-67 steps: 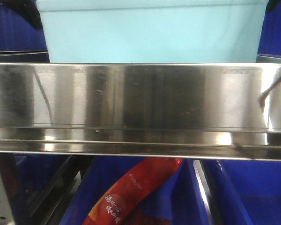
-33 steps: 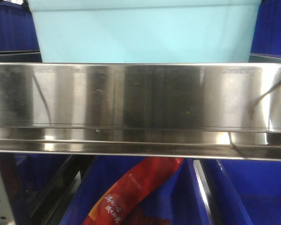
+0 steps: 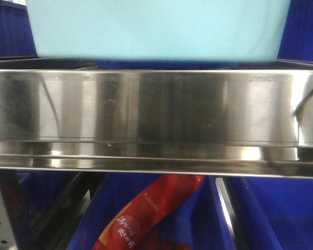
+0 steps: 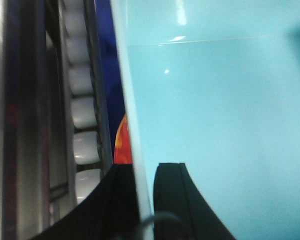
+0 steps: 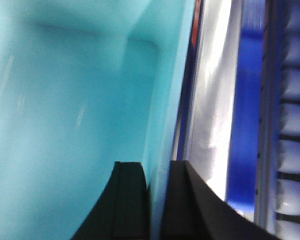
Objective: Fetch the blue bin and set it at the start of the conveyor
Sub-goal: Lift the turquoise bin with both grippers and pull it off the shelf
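Your fetch is partly done: the bin [image 3: 156, 28] hangs between your two sets of fingers, its underside just clear of the rail [image 3: 156, 109]; no conveyor shows in any view, so the carrying and placing are, I judge, all left. Your left fingers [image 4: 175, 200] straddle one end wall, narrowed to a pinch on it, one inside the tub, one outside; your right fingers [image 5: 130, 200] clamp the opposite wall likewise.
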### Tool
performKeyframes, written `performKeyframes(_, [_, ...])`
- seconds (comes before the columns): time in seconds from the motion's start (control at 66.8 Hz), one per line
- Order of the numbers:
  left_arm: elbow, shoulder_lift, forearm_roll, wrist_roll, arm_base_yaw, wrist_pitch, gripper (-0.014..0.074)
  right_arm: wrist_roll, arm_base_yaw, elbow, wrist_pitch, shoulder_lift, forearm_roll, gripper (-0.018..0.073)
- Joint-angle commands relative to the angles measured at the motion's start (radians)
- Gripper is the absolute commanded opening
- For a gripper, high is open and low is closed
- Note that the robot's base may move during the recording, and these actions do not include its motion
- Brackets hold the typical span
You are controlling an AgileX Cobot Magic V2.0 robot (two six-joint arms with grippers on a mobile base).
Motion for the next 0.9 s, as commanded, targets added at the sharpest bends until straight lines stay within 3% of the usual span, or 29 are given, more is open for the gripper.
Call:
performKeyframes(0.0, [-0.009, -0.077, -0.008, 0.007, -0.007, -0.045, -0.0111, -0.012, 0.002, -0.010, -0.026, -0.079, -0.025, -0.0152])
performKeyframes(0.285, [-0.018, -0.204, -0.008, 0.007, -0.042, -0.184, -0.0111, -0.012, 0.004, -0.010, -0.149, -0.239, -0.049, -0.0152])
performKeyframes(0.883, [-0.032, -0.219, -0.008, 0.007, -0.044, -0.192, -0.0111, -0.012, 0.004, -0.010, -0.178, -0.271, -0.049, -0.0152])
